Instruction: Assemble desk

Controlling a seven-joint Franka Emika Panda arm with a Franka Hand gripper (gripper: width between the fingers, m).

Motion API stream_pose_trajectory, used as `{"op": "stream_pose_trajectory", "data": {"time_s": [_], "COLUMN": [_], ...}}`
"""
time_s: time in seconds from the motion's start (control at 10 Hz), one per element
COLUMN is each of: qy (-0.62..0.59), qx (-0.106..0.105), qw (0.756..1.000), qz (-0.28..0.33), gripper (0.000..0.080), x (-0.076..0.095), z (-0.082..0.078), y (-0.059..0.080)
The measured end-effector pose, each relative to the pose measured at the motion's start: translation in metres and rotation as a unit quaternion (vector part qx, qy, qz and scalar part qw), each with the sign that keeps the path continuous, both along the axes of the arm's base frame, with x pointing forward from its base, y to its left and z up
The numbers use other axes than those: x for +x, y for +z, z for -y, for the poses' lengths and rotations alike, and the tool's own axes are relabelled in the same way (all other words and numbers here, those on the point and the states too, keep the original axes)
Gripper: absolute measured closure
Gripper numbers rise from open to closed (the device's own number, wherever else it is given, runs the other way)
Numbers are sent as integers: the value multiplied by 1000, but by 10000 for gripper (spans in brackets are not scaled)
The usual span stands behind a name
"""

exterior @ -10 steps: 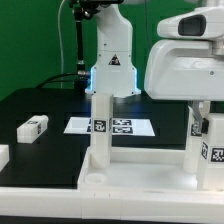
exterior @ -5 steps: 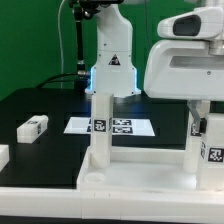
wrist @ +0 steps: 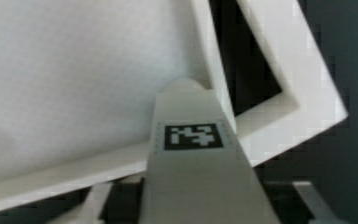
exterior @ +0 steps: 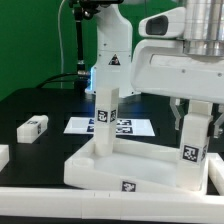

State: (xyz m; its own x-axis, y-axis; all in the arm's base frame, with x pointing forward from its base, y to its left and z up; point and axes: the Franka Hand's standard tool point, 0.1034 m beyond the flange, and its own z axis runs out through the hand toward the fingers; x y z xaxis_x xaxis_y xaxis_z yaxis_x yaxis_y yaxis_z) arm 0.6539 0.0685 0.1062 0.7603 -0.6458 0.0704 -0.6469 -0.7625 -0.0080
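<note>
Exterior view: jaws (exterior: 192,118) around leg (exterior: 191,140).

1 tabletop (exterior: 120,168), 3 legs standing in it (exterior: 106,118) (exterior: 193,142), 1 loose leg (exterior: 33,127) (exterior: 3,155).

So the desk's white tabletop (exterior: 120,168) sits rim-up at the bench's front edge, three tagged legs standing in it (exterior: 104,118) (exterior: 192,140). One loose leg lies further along.
</note>
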Motion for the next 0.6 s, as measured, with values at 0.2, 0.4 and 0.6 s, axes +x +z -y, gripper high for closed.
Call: {"op": "stream_pose_trajectory", "data": {"time_s": [0.2,0.4,0.6], "qy": [-49,-48,-47], "qx": [-6,-5,-5], "qw": [999,999,999], "qz": [-1,-1,-1], "gripper": [508,395,180], "x": [-1,-1,-1], "z": [10,9,8], "y": [1,0,1]}}
